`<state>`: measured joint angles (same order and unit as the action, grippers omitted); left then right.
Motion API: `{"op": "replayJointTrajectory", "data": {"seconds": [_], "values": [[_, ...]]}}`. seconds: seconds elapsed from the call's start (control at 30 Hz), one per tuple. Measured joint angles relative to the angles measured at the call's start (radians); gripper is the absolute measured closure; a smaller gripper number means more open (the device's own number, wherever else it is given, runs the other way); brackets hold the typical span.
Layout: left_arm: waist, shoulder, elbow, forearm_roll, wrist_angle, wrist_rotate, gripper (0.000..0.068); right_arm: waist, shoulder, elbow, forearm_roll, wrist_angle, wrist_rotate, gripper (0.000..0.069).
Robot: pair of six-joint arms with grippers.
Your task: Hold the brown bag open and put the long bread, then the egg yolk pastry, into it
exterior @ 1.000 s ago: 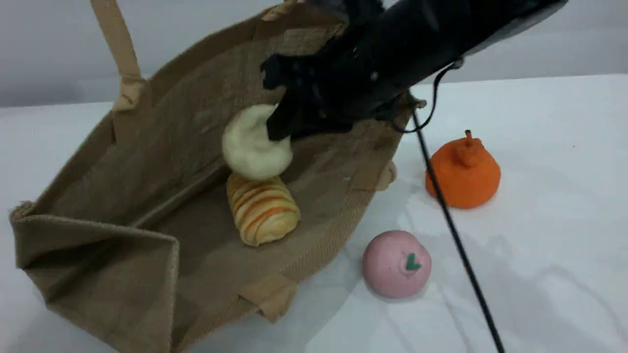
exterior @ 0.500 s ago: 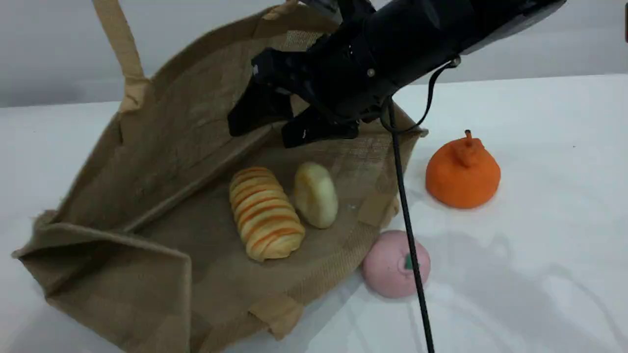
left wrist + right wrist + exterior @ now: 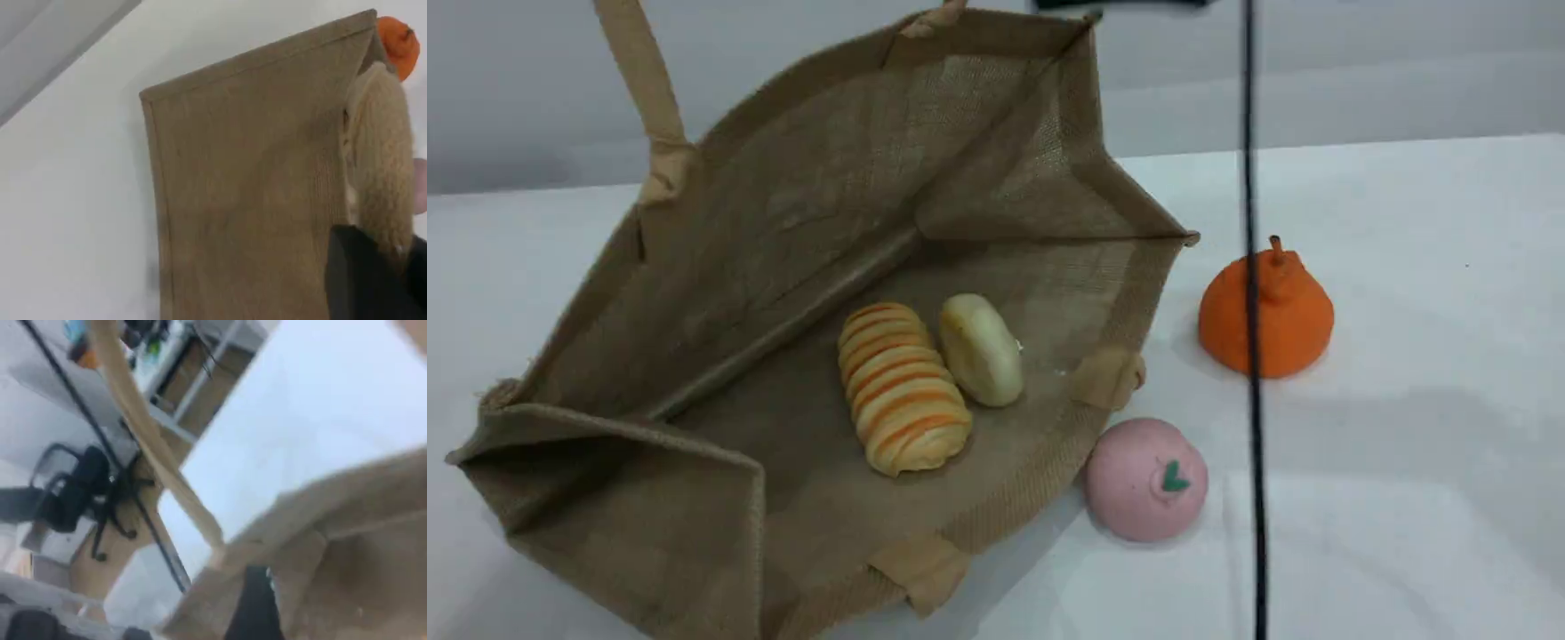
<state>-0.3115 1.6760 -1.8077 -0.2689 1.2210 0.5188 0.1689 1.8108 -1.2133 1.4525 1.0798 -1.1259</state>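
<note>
The brown bag (image 3: 783, 204) lies open on the table, its mouth facing the scene camera. Inside it the long bread (image 3: 903, 387) rests on the lower wall, with the egg yolk pastry (image 3: 980, 349) lying against its right side. One beige handle (image 3: 640, 80) runs taut up out of the picture. In the left wrist view my left gripper (image 3: 393, 267) is shut on a beige handle (image 3: 380, 153) above the bag's outer wall (image 3: 253, 187). Only a dark sliver of my right arm (image 3: 1120, 3) shows at the top edge. The right wrist view is blurred and shows one fingertip (image 3: 257, 610) over the bag's rim (image 3: 373, 520).
An orange pear-shaped item (image 3: 1265, 311) stands on the white table right of the bag. A pink ball (image 3: 1147, 480) with a green mark sits against the bag's lower right edge. A black cable (image 3: 1251, 373) hangs down in front of the pear.
My right gripper opened and let the egg yolk pastry fall beside the long bread, then pulled up out of the bag and almost out of the scene view. The bag's walls settled.
</note>
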Motion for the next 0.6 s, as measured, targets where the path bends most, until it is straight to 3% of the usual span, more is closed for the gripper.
{"op": "replayJointTrajectory", "data": {"seconds": [0.23,0.6], "values": [[0.000,0.005,0.000,-0.039,0.000,0.000,0.0593,-0.119,-0.113,0.000,-0.028,0.002,0.034,0.0174],[0.000,0.130,0.003,-0.195,-0.003,-0.032,0.0593,-0.121,-0.150,0.000,-0.076,0.003,0.059,0.0174]]}}
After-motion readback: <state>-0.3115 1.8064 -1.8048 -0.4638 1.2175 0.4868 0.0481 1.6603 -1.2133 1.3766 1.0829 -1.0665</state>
